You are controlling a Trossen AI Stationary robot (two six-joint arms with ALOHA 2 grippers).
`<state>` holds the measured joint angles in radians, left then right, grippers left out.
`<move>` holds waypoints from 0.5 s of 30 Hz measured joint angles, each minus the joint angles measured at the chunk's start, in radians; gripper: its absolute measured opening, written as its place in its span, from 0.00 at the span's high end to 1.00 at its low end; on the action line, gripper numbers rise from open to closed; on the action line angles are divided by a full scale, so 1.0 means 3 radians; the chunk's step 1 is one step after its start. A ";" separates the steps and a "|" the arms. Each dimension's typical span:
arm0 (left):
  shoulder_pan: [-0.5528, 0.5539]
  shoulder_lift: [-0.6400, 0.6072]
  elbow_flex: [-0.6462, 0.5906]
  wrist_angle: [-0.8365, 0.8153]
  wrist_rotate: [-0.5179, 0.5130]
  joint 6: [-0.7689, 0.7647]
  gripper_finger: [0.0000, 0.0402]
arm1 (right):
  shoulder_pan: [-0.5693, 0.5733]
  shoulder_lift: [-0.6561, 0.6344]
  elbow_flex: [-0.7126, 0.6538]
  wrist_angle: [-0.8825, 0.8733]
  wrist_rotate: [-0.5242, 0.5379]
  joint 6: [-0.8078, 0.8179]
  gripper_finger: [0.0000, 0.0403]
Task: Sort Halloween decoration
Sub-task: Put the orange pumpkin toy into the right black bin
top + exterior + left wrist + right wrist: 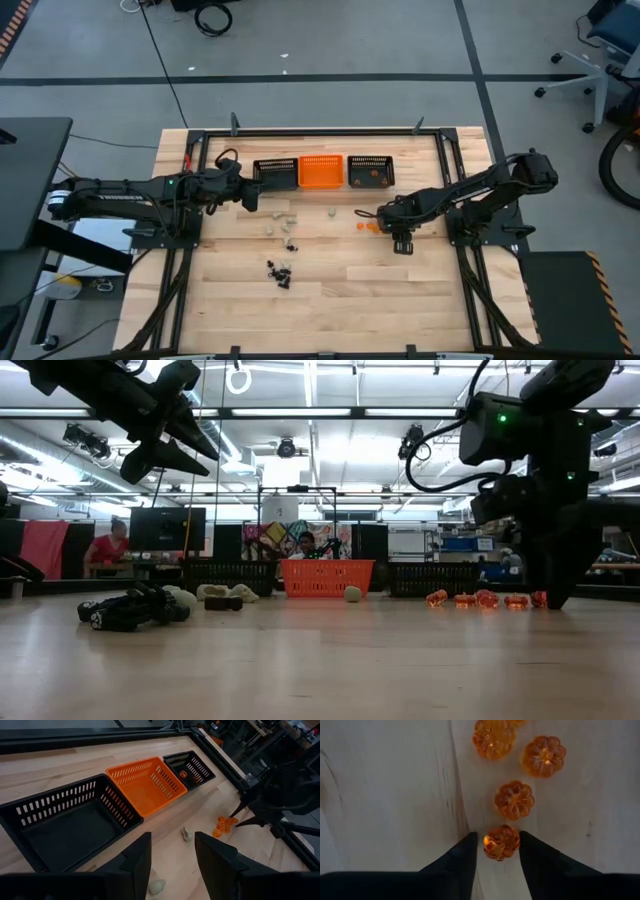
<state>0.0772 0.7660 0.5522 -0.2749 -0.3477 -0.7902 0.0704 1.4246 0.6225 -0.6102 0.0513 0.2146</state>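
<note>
Your right gripper (498, 845) is down on the bench (340, 280) with its fingers closing round an orange pumpkin (501, 841), seemingly touching though not clearly pinched, while the left gripper (172, 855), spread, hovers well apart near the baskets (145, 782).

I work in a robotics lab: my wooden table (330, 290) sits in a black metal frame (320, 131) on grey floor, ceiling light strips (330, 415) overhead (long rows of them), monitors (167, 527) and a seated person (108, 547) behind, an office chair (590, 60) nearby.
</note>
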 joint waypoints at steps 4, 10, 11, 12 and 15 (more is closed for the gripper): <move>0.0000 0.0001 0.0000 0.0000 0.0000 0.0001 0.61 | -0.0005 -0.0025 -0.0008 0.0017 0.0011 0.0008 0.73; 0.0000 0.0000 -0.0001 0.0000 0.0000 0.0001 0.61 | -0.0006 -0.0032 -0.0003 0.0040 0.0014 0.0075 0.77; 0.0000 0.0001 -0.0001 0.0000 0.0000 0.0001 0.61 | -0.0006 -0.0032 -0.0001 0.0043 0.0015 0.0089 0.77; 0.0000 0.0001 0.0000 0.0000 0.0000 0.0001 0.61 | -0.0006 -0.0028 0.0001 0.0046 0.0017 0.0099 0.77; 0.0000 0.0001 -0.0001 0.0000 0.0000 0.0002 0.61 | -0.0008 -0.0023 0.0055 0.0012 0.0024 0.0079 0.78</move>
<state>0.0772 0.7662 0.5520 -0.2750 -0.3477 -0.7897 0.0681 1.4178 0.6391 -0.6065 0.0584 0.2384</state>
